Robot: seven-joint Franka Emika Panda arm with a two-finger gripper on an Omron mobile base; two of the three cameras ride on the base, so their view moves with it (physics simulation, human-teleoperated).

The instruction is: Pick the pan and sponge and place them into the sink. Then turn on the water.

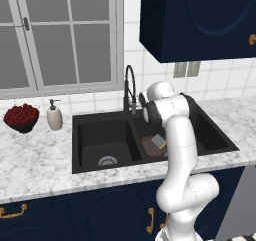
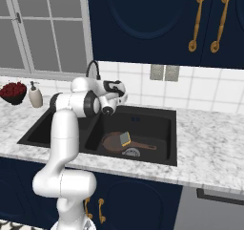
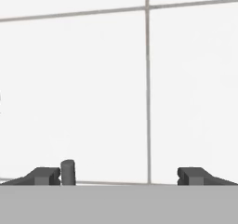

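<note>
A: Where are the pan (image 2: pixel 114 142) and sponge (image 2: pixel 126 138)?
B: Both lie in the sink (image 2: pixel 164 160); your gripper (image 3: pixel 119 175) is spread, empty. The faucet (image 1: pixel 129 87) lever looks small, stiff; push it at its tip.

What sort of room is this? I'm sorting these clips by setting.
A kitchen, rendered rather than real. A black double-basin sink with a coil-necked faucet sits in a marble counter, with navy cabinets above and a tiled wall behind.
</note>
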